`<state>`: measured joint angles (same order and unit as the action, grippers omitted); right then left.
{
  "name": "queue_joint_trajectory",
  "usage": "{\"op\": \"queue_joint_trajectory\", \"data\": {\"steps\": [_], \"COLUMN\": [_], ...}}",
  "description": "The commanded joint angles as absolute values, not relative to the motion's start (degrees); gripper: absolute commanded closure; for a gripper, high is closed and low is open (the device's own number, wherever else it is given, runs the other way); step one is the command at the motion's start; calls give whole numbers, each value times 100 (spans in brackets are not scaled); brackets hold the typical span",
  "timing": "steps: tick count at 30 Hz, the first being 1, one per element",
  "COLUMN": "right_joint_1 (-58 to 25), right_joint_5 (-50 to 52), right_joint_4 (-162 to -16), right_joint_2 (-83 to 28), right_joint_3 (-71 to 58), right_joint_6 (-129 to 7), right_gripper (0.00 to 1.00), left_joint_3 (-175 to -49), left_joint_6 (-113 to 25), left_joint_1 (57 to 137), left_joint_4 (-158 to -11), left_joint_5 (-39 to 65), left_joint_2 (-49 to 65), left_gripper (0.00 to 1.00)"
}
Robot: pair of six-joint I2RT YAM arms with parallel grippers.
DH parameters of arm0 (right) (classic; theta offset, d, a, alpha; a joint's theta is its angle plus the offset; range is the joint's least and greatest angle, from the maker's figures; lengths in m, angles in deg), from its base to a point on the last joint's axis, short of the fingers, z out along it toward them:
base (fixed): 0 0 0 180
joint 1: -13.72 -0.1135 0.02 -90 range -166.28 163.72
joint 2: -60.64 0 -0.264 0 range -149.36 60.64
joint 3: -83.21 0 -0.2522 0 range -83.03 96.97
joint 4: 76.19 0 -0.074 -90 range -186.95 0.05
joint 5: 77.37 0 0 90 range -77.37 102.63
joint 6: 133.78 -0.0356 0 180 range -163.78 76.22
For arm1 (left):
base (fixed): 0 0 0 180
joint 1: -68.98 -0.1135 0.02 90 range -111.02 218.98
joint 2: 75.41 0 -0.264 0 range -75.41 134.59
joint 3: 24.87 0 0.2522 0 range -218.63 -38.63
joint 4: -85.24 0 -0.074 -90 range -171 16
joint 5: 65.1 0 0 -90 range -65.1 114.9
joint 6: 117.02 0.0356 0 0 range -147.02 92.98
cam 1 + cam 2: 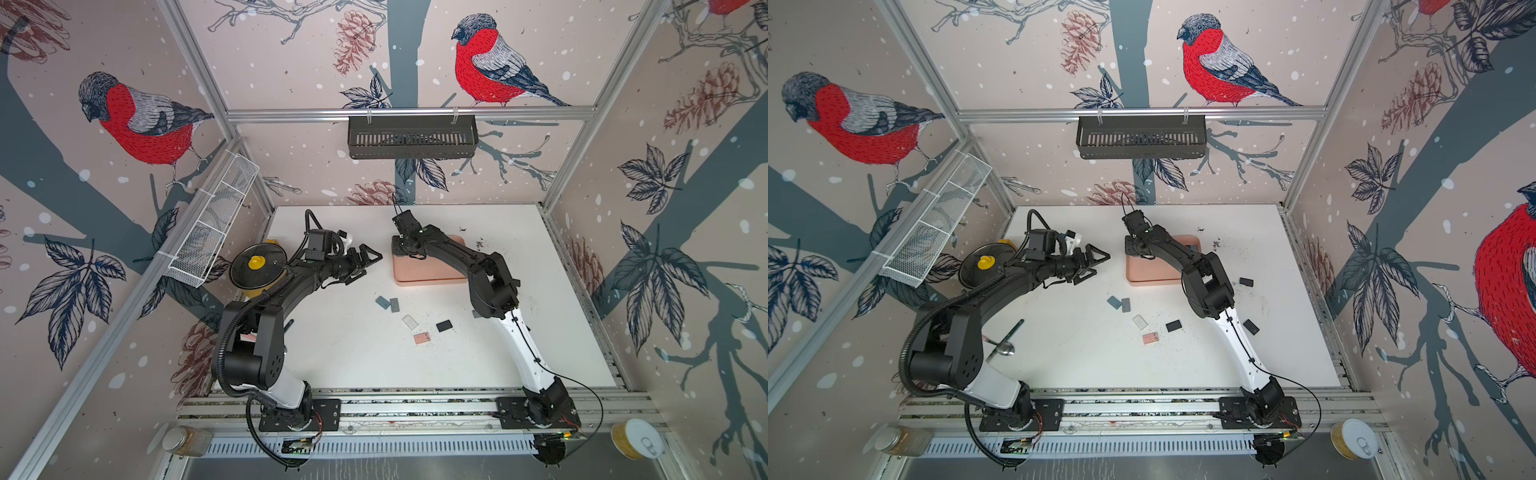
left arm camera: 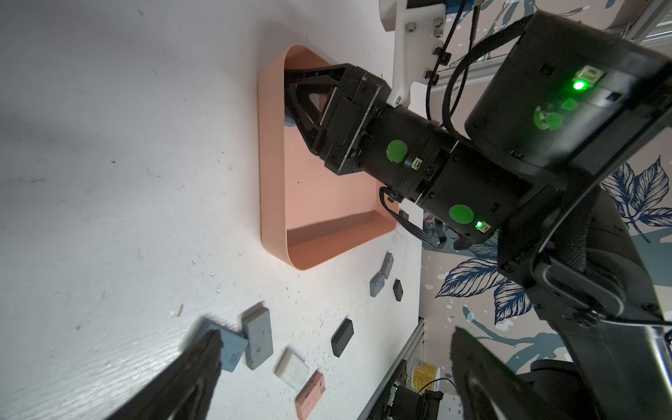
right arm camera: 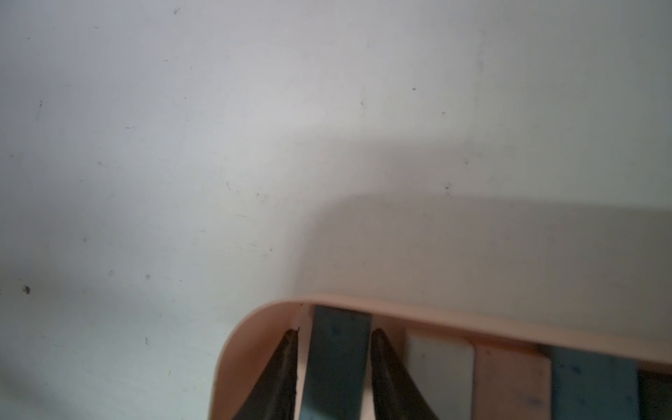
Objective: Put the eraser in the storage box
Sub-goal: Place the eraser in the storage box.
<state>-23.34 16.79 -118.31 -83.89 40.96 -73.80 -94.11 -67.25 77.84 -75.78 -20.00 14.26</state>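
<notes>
Right claw (image 3: 334,332) in storage box (image 3: 436,316), jaws slightly clear of blue eraser (image 3: 340,363); left claw (image 1: 368,264) wide open, empty. Erasers (image 1: 422,337) on bench (image 1: 353,365) not yet boxed.

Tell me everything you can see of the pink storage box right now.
The storage box is a shallow salmon-pink tray, plastic-looking, rectangular with rounded corners and a low rim, flat on the white table toward the back. The right gripper reaches into one corner, jaws slightly apart around a dark blue-grey eraser. A white eraser, a pink eraser, a blue eraser and a black eraser lie beside it along the wall; the remaining visible floor is bare.
</notes>
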Motion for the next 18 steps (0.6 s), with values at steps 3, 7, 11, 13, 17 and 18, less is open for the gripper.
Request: {"op": "queue_joint_trajectory", "data": {"steps": [3, 7, 11, 13, 17, 18], "right_joint_1": [-2345, -2355, -2364, -2366, -2372, -2372], "right_joint_5": [1735, 1728, 1741, 1762, 1779, 1789], "right_joint_4": [-11853, -11893, -11914, -11952, -12005, -12023], "right_joint_2": [-8419, -8373, -8257, -8182, -7993, -7945], "right_joint_3": [4221, 4283, 4305, 4292, 4253, 4240], "right_joint_6": [-7366, -7356, -7347, -7324, -7296, -7288], "right_gripper": [61, 59, 56, 55, 52, 52], "left_joint_3": [-9409, -9410, -9420, -9435, -9449, -9450], "left_joint_6": [-6740, -6715, -6704, -6685, -6625, -6620], "left_joint_1": [7776, 7773, 7769, 7770, 7775, 7775], "left_joint_4": [-7748, -7739, -7731, -7712, -7659, -7651], "left_joint_5": [-2107, -2102, -2109, -2107, -2047, -2037], "left_joint_2": [1398, 1388, 1405, 1399, 1371, 1365], "left_gripper": [3, 3, 3, 3, 3, 3]}}
